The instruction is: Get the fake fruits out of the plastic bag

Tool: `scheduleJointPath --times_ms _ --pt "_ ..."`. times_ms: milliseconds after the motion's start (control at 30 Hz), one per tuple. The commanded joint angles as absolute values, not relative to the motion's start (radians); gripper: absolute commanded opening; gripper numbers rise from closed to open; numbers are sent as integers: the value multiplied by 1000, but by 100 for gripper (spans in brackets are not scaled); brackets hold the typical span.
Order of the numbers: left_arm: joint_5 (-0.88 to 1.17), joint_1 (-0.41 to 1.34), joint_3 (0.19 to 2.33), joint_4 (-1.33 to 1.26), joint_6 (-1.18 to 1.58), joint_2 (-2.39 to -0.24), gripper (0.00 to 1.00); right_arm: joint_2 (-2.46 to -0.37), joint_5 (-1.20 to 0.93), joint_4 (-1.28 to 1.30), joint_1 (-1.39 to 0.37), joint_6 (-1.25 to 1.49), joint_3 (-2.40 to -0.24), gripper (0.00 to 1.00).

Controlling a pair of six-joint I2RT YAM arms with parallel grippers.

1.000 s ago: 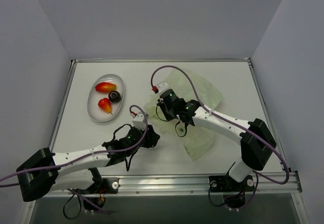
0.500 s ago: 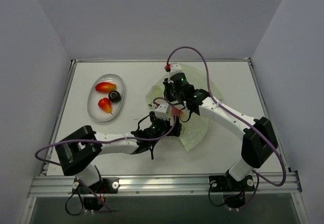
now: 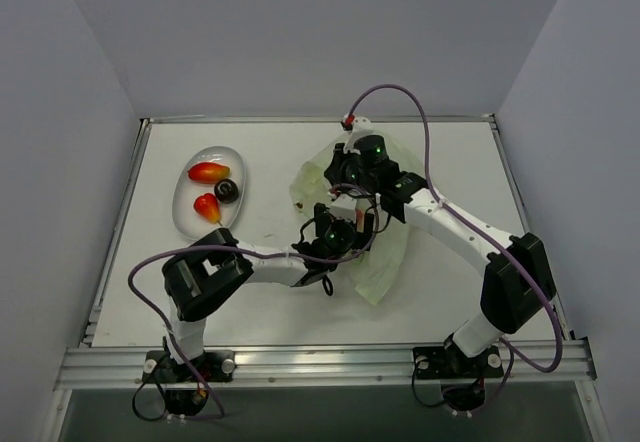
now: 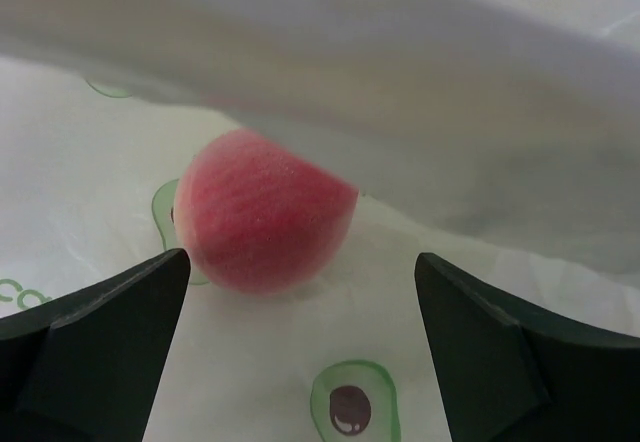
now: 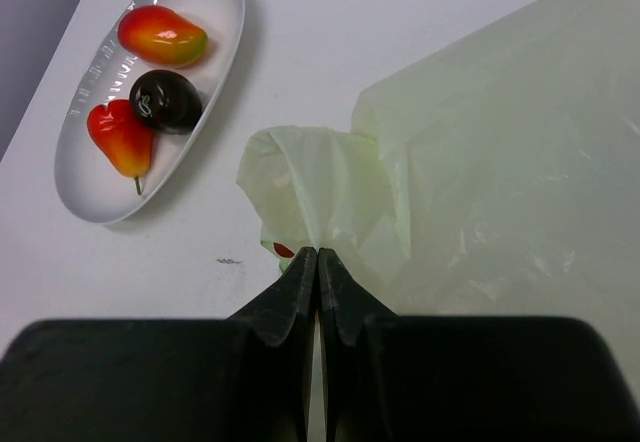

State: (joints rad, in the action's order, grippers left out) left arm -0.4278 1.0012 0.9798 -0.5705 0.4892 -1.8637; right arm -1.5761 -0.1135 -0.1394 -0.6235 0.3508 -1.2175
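Observation:
The pale green plastic bag (image 3: 385,257), printed with small avocados, lies right of centre. My right gripper (image 5: 317,252) is shut on a bunched edge of the plastic bag (image 5: 480,162) and holds it up. My left gripper (image 4: 300,267) is open inside the bag's mouth. One fake fruit (image 4: 262,212), red and rounded, lies on the bag's lower sheet just ahead of the left fingertips, nearer the left one. Nothing touches it. From above, the left gripper (image 3: 345,230) sits under the raised film, below the right gripper (image 3: 347,180).
A white oval dish (image 3: 183,207) at the left holds a red-orange fruit (image 3: 208,172), a red pear-like fruit (image 3: 207,207) and a dark round one (image 3: 228,191). The right wrist view shows that dish (image 5: 215,2) at top left. Grey walls enclose the table.
My left arm has swung right and pushed into the bag's mouth, and its gripper has opened wide. My right gripper, still shut on the bag's edge, has lifted it toward the back.

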Motion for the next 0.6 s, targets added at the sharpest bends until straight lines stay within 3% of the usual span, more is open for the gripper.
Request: scheduleJointPath --times_ms 0,267,367,467,500,567 --pt "-468 985 1051 -652 382 -1910 94 -1532 -236 -173 -647 387 -1201 0" --pt "-470 934 1095 -782 336 -2039 94 -1528 -314 -209 -623 414 -1178 0" --pt "-451 920 1143 -765 334 -2085 100 -1525 -319 -218 -612 414 -1170 0" --pt "-419 911 1121 -804 334 -2083 64 -1516 -315 -225 -597 413 -1163 0" --pt "-423 913 1092 -816 333 -2063 47 -1514 -313 -233 -592 413 -1160 0" --pt "-407 920 1057 -847 334 -2037 41 -1516 -314 -236 -575 417 -1157 0"
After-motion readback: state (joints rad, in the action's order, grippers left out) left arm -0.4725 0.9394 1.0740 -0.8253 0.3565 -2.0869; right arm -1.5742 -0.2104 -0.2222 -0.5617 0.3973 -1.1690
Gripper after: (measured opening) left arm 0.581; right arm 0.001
